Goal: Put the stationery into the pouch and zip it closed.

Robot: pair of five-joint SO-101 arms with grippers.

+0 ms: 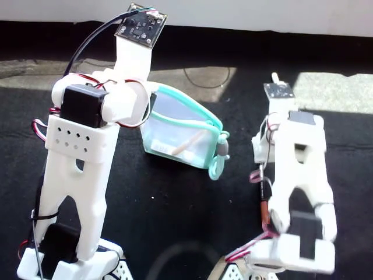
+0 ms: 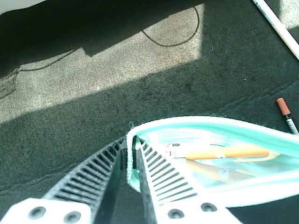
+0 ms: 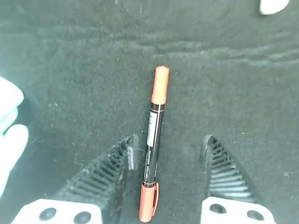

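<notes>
Right wrist view first: where's the pen (image 3: 152,144)?
- Flat on the black surface (image 3: 70,70). Its long axis runs straight out from the right tool (image 3: 168,140), orange cap at the far end. It lies between the spread fingers, touching neither.
- Pouch (image 1: 186,137)?
- Mouth unzipped, stationery (image 2: 224,151) lying lengthwise inside. Left tool (image 2: 131,149) is pinched on the rim at one end.
- Anything hidden?
- High view: left arm (image 1: 87,146) covers that pouch corner.
</notes>
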